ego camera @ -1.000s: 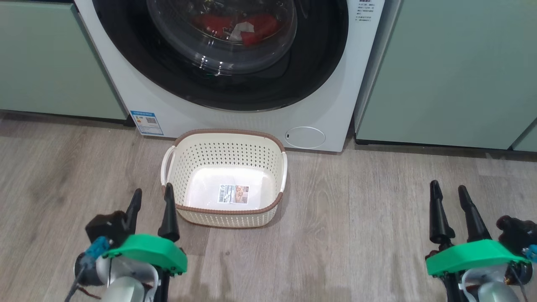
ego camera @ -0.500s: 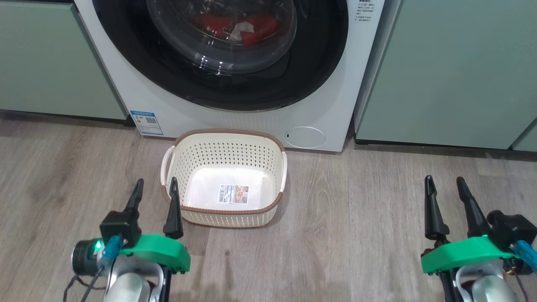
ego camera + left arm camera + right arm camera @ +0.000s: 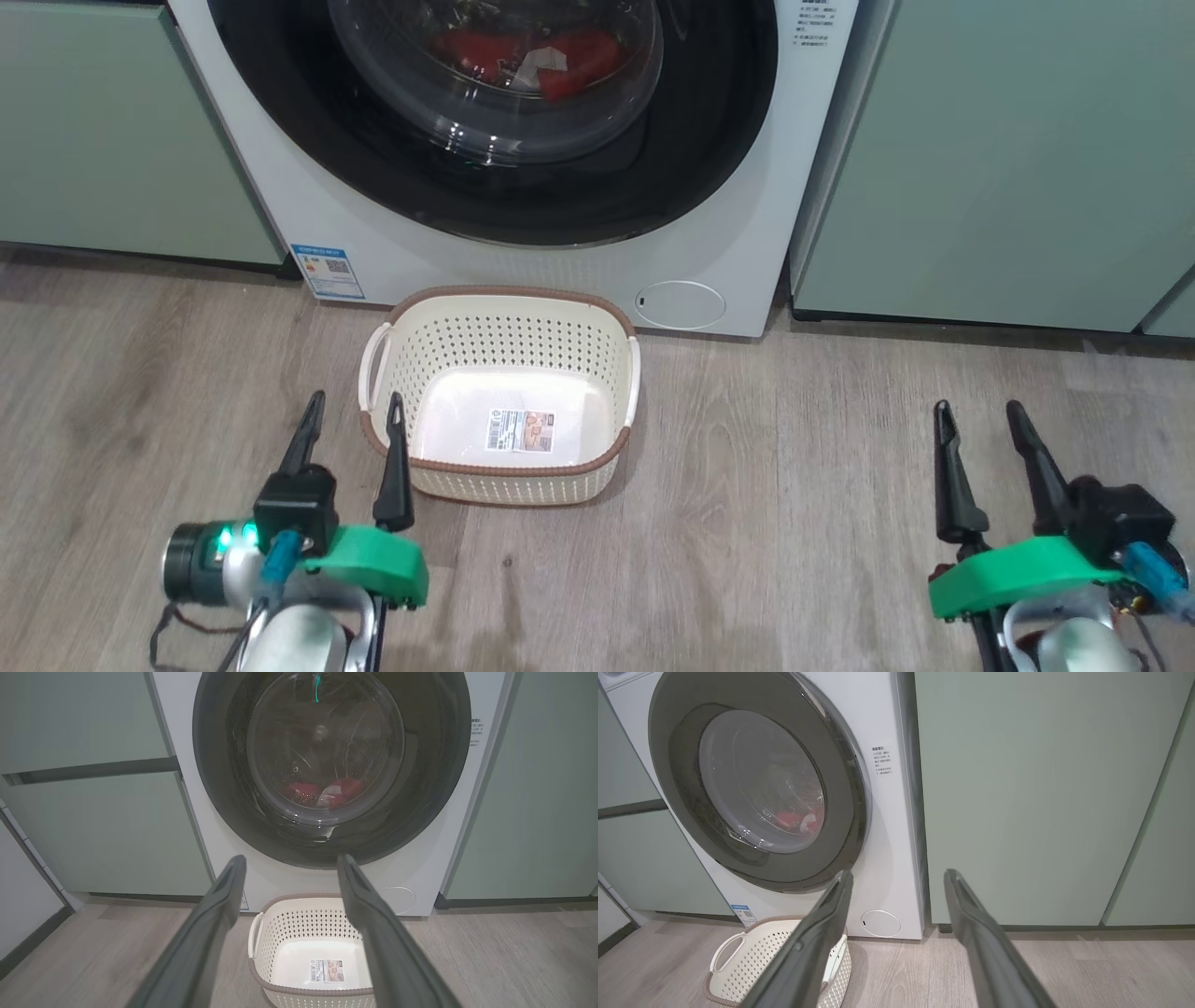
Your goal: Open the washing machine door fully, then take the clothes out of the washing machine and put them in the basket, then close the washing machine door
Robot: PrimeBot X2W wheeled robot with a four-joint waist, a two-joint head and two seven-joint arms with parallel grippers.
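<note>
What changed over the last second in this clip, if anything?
Both arms rolled at the wrist and drifted slightly inward in the head view: the left end effector toward the basket, the right end effector toward the robot's left. Both stay open and empty. The basket, the shut washing machine door and the clothes behind its glass did not move.

washing machine door point(image 3: 719, 131): 12 o'clock, closed
clothes point(image 3: 569, 58): red, behind its glass
basket point(image 3: 509, 293): centre, on floor point(image 3: 794, 467), label point(image 3: 520, 432) inside
left gripper point(image 3: 357, 399): 7 o'clock, spread apart, beside basket
right gripper point(image 3: 977, 407): 5 o'clock, spread apart
</note>
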